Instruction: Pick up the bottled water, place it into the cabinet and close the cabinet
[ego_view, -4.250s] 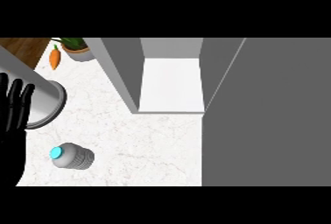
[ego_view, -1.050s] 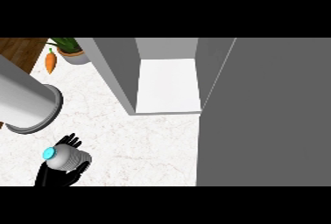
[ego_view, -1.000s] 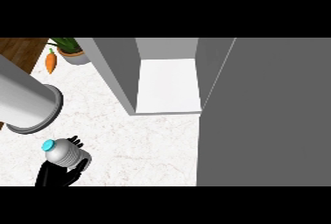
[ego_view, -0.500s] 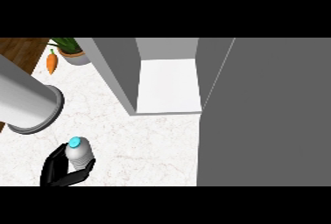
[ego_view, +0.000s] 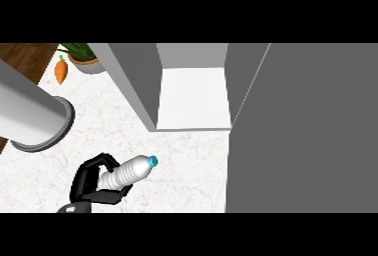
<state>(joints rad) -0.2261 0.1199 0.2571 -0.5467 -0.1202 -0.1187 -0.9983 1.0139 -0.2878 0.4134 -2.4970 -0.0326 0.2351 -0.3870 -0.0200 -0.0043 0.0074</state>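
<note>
The bottled water (ego_view: 130, 172) is a clear ribbed bottle with a teal cap, at the lower left. It lies tilted, cap pointing up and right toward the cabinet. My left hand (ego_view: 91, 181) comes in from the lower edge and is shut on the bottle's lower half, fingers curled over its left side and thumb beneath. The cabinet (ego_view: 193, 100) stands open up and right of the bottle, showing a white floor between grey walls. Its grey door (ego_view: 306, 130) fills the view's right side. My right hand does not show.
A thick grey cylinder (ego_view: 29, 117) slants in from the left edge above my hand. A carrot (ego_view: 60, 71) and a potted plant (ego_view: 85, 59) sit at the far left corner of the white marble counter (ego_view: 184, 165).
The bottle stood upright on the counter with my left hand beside it. My hand has closed round it, lifted it and tipped its cap toward the cabinet, moving right.
</note>
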